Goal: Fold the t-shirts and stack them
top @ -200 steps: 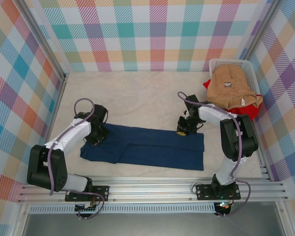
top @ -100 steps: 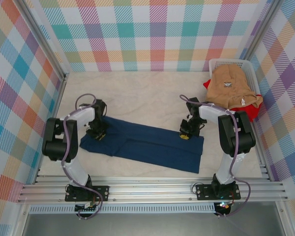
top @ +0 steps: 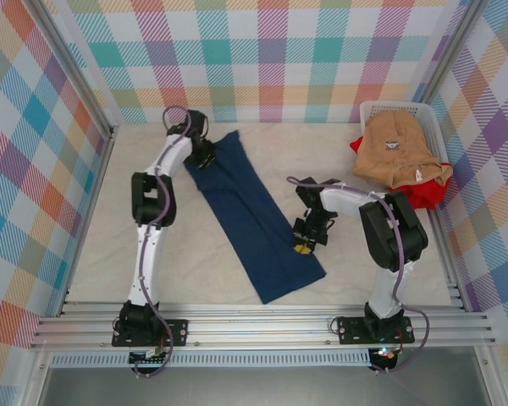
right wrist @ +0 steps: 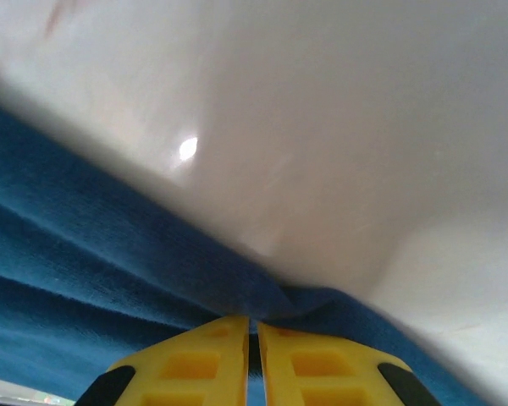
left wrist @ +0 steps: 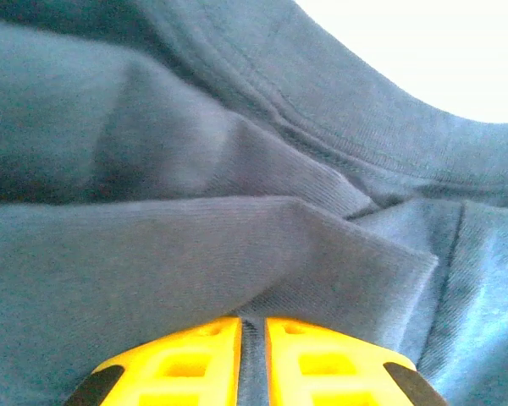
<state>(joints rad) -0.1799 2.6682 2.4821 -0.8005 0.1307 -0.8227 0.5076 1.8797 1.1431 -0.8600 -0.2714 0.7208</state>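
Navy t-shirt [top: 256, 222] had swung right round! A second before, it lay as a long folded band running left to right across the near half of the table [top: 144, 228]. Now it stretched on a diagonal, from the far left near the back wall down to the near middle of the table.

The left gripper [top: 205, 155] had gone with it. The left arm was reaching far out towards the back wall, and its yellow fingers were pressed nearly together, pinching a fold of the navy cloth [left wrist: 195, 254] at the strip's far end; the wrist camera showed that gripper [left wrist: 252, 326] right up close.

The right gripper [top: 304, 246] had slid a little nearer and to the left, and sat on the strip's right edge towards its near end. The right wrist view showed that gripper [right wrist: 254, 326] closed on the shirt's edge [right wrist: 85, 279], just above the pale tabletop [right wrist: 322, 127].

Over at far right nothing had stirred: the tan t-shirt [top: 400, 154] draped over the white basket [top: 381, 108], the red t-shirt [top: 423, 195] poking out beneath it.
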